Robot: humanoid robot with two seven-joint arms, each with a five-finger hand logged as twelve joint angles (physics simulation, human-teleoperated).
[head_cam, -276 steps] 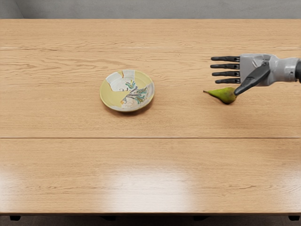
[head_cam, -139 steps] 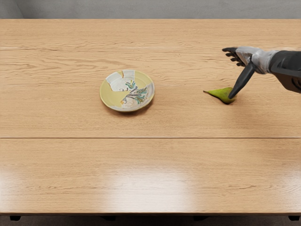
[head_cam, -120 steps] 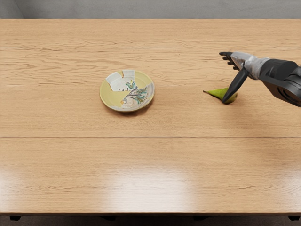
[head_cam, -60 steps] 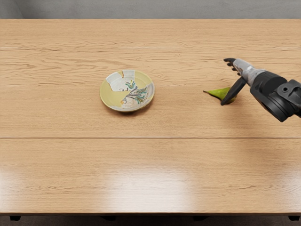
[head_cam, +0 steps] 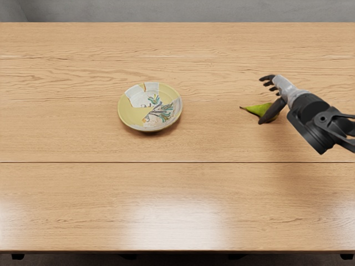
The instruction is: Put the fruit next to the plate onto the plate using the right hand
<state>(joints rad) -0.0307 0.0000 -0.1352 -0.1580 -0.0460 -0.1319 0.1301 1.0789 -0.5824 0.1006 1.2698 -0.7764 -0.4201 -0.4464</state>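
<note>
A green pear point(head_cam: 257, 109) lies on the wooden table, its stem pointing left, well to the right of the plate. The yellow plate point(head_cam: 127, 113) with a leaf pattern sits left of centre. My right hand point(head_cam: 270, 98) comes in from the right edge and is over the pear's right end. Its fingers point(head_cam: 268, 82) curl above and behind the fruit while the dark thumb point(head_cam: 272, 111) lies across the pear's front. The pear still rests on the table. The part of the pear under the palm is hidden. My left arm is out of view.
The bulky dark wrist and forearm point(head_cam: 320, 121) of the right arm hang over the table's right side. A seam between table boards point(head_cam: 166, 162) runs across in front of the plate and pear.
The right hand has turned from flat and spread above the pear to tilted down over it, and the forearm has swung forward and lower. The pear and plate have not moved.
</note>
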